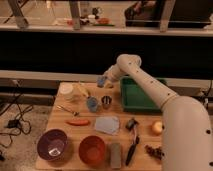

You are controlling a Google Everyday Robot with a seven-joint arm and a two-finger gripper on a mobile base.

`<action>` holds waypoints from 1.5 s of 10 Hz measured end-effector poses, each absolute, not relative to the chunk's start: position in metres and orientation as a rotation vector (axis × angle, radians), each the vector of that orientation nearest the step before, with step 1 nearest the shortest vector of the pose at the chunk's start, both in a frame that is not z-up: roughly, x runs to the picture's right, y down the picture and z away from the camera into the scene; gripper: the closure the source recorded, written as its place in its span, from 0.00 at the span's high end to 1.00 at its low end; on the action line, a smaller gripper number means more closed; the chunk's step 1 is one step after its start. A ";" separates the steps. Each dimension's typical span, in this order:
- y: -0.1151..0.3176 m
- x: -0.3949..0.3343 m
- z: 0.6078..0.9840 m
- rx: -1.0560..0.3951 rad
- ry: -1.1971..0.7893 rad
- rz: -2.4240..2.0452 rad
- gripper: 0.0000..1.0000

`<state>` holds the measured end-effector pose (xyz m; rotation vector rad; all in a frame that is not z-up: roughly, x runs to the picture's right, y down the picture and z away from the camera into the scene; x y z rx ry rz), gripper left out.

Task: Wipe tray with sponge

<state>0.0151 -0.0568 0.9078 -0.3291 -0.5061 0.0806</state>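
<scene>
The dark green tray point(131, 95) lies at the table's far right, partly covered by my arm. My gripper point(104, 81) is above the table's far edge, just left of the tray's far left corner. It is shut and empty, held in the air clear of the tray and the table.
Below the gripper stand a blue cup point(92, 104) and a metal cup point(106, 101). A white cup point(66, 90) is at the far left. A grey-blue cloth point(107, 125), a purple bowl point(53, 144), a red bowl point(92, 149), a grey-brown block point(115, 154) and a black brush point(132, 145) fill the near side.
</scene>
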 end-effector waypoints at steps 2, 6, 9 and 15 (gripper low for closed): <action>-0.060 0.038 0.903 -0.298 -0.499 0.117 0.00; -0.067 0.087 0.898 -0.242 -0.476 0.209 0.00; -0.069 0.098 0.901 -0.237 -0.468 0.236 0.00; -0.069 0.098 0.902 -0.234 -0.461 0.245 0.00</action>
